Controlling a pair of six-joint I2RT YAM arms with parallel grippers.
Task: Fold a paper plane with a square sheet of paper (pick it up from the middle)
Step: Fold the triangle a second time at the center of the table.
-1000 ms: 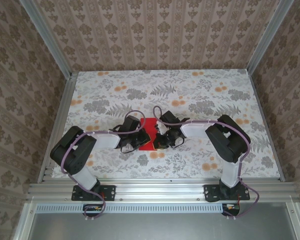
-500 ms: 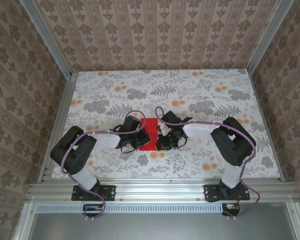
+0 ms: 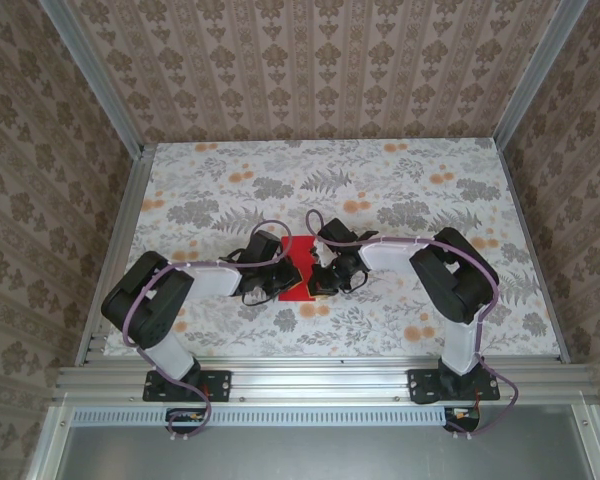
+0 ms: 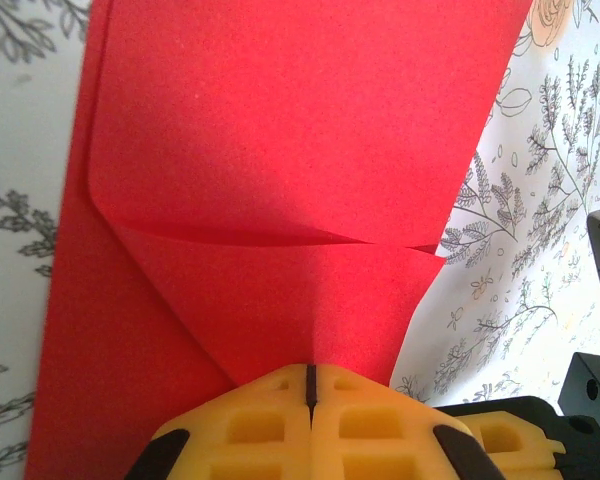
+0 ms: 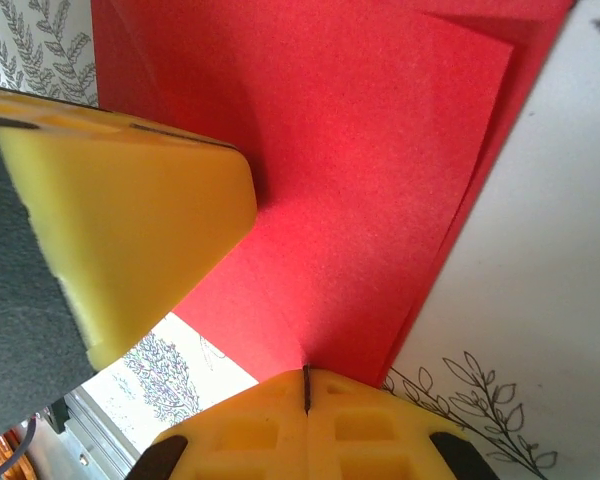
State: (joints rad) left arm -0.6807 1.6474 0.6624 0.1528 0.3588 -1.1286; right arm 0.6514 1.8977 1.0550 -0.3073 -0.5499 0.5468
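Observation:
The square sheet of paper (image 3: 298, 260) is bright red and lies partly folded on the table between my two grippers. In the left wrist view the sheet (image 4: 300, 130) shows a folded flap with a curved edge over a wider layer. My left gripper (image 3: 279, 279) (image 4: 308, 372) is shut, its yellow tips resting on that flap. In the right wrist view the sheet (image 5: 370, 150) has two layers offset along its right edge. My right gripper (image 3: 317, 273) (image 5: 306, 372) is shut, tips down on the sheet near its lower corner. The left gripper's yellow fingers (image 5: 130, 200) press the sheet beside it.
The floral table (image 3: 410, 190) is bare around the paper. Patterned walls and aluminium posts enclose it at the back and both sides. A metal rail (image 3: 310, 375) runs along the near edge by the arm bases.
The right gripper slid a little to the right off the sheet's edge, then came back left and slightly farther onto it. The left gripper and the sheet stayed put.

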